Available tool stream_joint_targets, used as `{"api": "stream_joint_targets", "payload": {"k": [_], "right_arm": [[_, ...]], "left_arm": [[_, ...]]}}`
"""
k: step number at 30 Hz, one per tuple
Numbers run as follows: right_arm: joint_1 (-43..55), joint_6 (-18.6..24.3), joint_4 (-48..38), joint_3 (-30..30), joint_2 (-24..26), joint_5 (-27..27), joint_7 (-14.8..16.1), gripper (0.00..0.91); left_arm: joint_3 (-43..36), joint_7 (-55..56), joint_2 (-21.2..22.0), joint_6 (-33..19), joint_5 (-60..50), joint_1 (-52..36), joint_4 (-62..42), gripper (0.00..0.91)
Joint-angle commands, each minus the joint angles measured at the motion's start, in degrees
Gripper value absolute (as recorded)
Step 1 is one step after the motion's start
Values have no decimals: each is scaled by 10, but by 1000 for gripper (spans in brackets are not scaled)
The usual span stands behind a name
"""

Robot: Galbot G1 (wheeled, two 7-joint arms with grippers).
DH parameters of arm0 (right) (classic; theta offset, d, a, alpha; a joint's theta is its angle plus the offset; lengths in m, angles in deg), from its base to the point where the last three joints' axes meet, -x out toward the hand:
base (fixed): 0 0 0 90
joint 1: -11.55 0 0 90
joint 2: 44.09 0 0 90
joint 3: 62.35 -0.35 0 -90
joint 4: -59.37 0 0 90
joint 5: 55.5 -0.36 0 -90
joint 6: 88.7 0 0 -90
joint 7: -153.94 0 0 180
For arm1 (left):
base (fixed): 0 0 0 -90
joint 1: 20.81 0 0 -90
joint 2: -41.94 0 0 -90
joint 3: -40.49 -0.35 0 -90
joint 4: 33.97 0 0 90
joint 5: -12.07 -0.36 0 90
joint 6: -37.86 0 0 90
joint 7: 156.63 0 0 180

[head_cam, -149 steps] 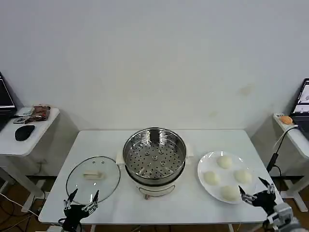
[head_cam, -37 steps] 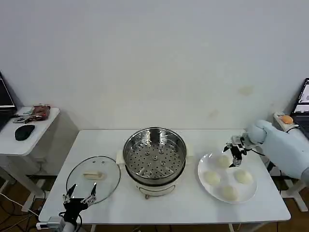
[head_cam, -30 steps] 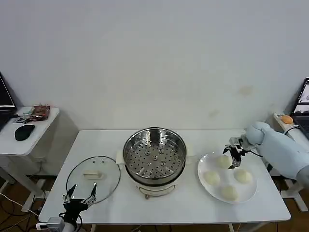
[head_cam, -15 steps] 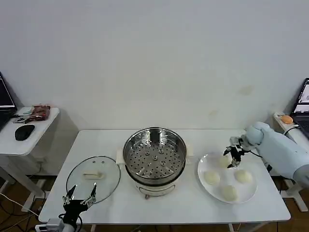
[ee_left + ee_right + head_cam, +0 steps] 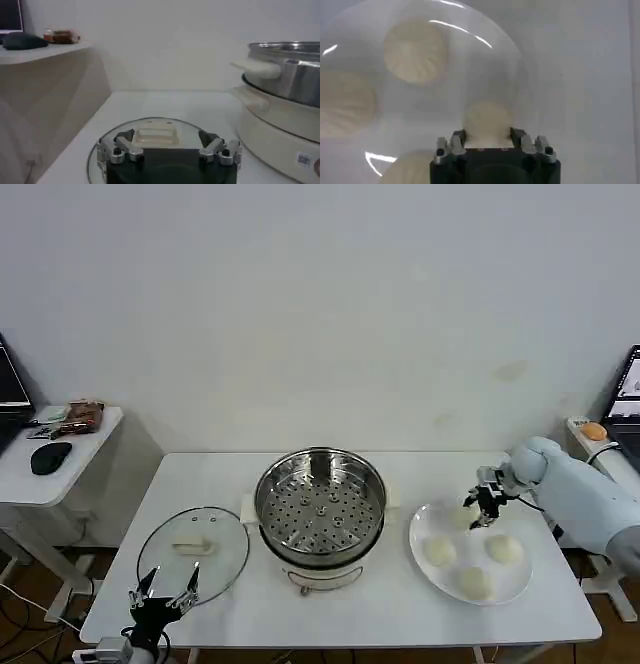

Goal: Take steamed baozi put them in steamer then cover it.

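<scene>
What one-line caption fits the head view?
Right gripper closed on far baozi on plate; steamer uncovered.

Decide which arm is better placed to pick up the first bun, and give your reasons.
Right. Its end effector is closed on the far bun on the plate; the left end effector sits by the lid.

A plain white wall (image 5: 320,304) backs two white side desks (image 5: 55,469).

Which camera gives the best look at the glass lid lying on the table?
The head view: it looks down on the whole round lid, left of the pot, handle included. The left wrist view sees the lid low and edge-on, partly behind the left gripper. The right wrist view looks at the buns instead.
</scene>
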Motion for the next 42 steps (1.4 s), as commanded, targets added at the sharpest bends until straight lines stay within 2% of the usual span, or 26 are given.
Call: {"api": "stream_joint_targets", "payload": {"k": [1, 11, 20, 29, 37, 42], "right_arm": [[19, -1, 44, 10, 25, -19, 0, 605], [83, -4, 135, 38, 80, -73, -4, 605], [155, 11, 193, 80, 83, -119, -18, 605], [234, 48, 212, 125, 43, -151, -35, 605], [300, 122, 181, 172, -17, -182, -34, 615], [312, 167, 167, 193, -51, -180, -40, 615]], "left_arm": [[2, 1, -1, 0, 1, 1, 0, 907], [1, 2, -3, 0, 0, 2, 2, 907], [-1, 2, -5, -1, 0, 3, 5, 907], [0, 2, -4, -3, 0, 5, 5, 907], [2, 0, -4, -3, 0, 6, 10, 907], [1, 0, -3, -3, -1, 7, 11, 907]]}}
